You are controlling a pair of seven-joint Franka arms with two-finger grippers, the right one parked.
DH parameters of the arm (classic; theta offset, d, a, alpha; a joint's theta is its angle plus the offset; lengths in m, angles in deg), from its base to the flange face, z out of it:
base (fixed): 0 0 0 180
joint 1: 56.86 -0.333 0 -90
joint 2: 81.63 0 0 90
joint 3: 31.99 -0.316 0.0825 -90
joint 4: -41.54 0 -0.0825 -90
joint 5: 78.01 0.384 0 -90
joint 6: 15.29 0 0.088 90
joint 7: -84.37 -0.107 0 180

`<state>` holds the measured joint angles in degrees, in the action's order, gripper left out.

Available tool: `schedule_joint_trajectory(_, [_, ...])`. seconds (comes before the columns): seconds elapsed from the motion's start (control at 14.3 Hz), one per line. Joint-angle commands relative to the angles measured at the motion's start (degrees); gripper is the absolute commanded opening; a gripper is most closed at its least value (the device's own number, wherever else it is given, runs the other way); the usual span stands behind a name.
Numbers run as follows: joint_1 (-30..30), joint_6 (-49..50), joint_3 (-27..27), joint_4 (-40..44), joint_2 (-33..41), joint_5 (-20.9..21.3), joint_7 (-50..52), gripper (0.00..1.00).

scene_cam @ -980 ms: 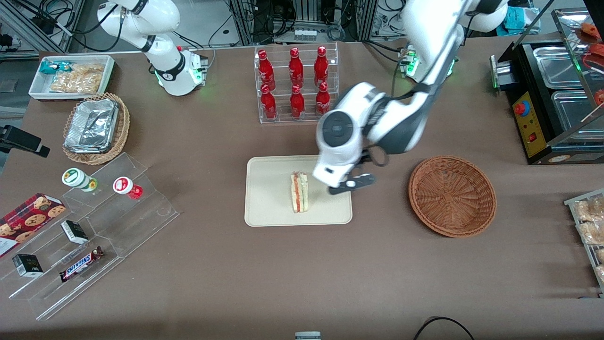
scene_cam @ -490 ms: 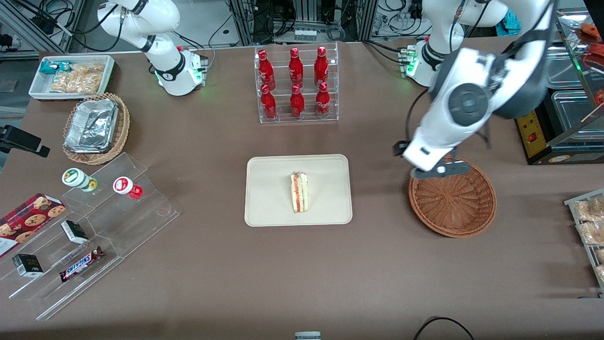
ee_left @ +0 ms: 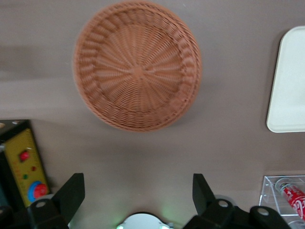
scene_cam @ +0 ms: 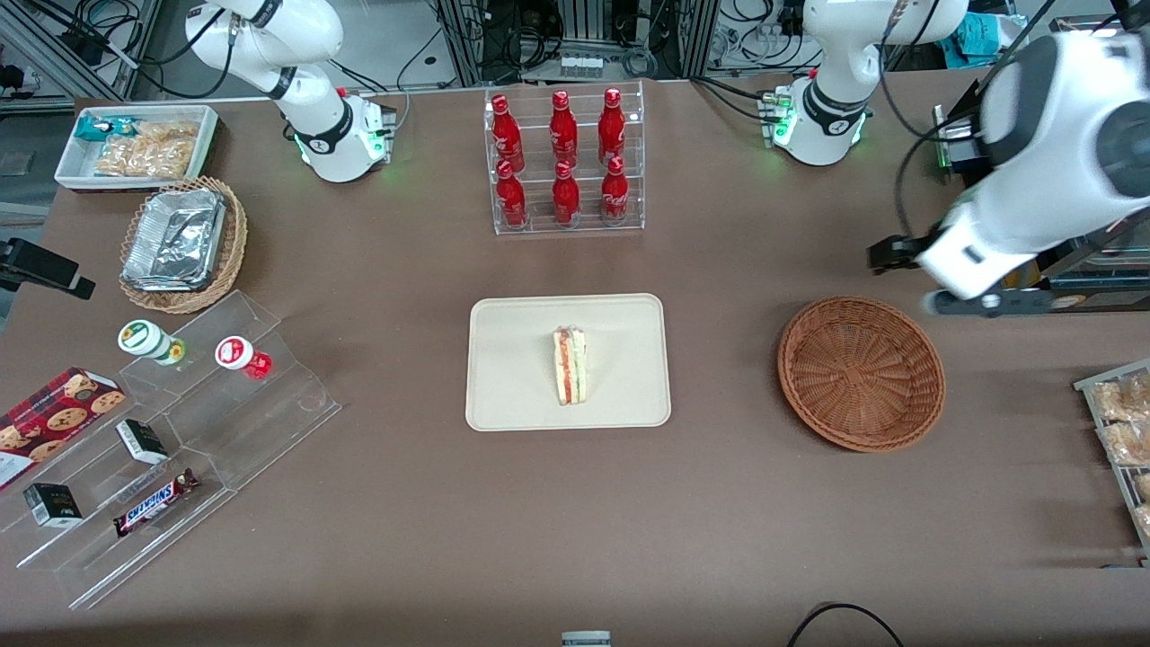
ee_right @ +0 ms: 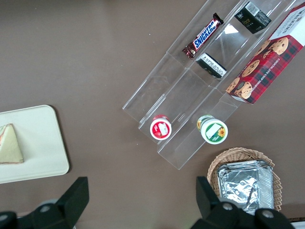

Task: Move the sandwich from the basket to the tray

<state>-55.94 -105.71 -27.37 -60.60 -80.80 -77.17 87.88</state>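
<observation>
The sandwich (scene_cam: 570, 365), a wrapped wedge with red and green filling, lies on the cream tray (scene_cam: 512, 359) in the middle of the table; it also shows as sandwich (ee_right: 9, 145) on tray (ee_right: 43, 143). The reddish-brown woven basket (scene_cam: 861, 373) sits beside the tray toward the working arm's end and holds nothing. My gripper (scene_cam: 934, 279) hangs high above the table, off the basket's rim toward the working arm's end and a little farther from the front camera. Looking down from it, I see the basket (ee_left: 137, 71), a tray corner (ee_left: 290, 90) and my gripper (ee_left: 137, 191), open with nothing between its fingers.
A clear rack of red bottles (scene_cam: 564, 162) stands farther back than the tray. A black machine with a yellow panel (scene_cam: 1015, 234) is close by the gripper. Packaged pastries (scene_cam: 1123, 431) lie at the working arm's table end. A stepped acrylic shelf (scene_cam: 180, 449), foil-container basket (scene_cam: 180, 243) and white snack bin (scene_cam: 135, 144) sit toward the parked arm's end.
The gripper left the tray beside the sandwich, passed over the basket's rim and swung up toward the working arm's end. The sandwich has stayed on the tray.
</observation>
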Motion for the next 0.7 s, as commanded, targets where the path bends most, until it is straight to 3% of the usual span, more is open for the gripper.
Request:
schedule_joint_trajectory(0.0, [-5.65,2.09,2.67,4.74,0.67,-0.66,-3.94,1.0])
schedule_joint_trajectory(0.21, [-7.16,2.18,2.24,8.78,0.76,-0.58,-3.25,1.0])
schedule_joint_trajectory(0.63, [-7.16,1.65,1.97,9.15,1.02,-0.05,-3.25,1.0])
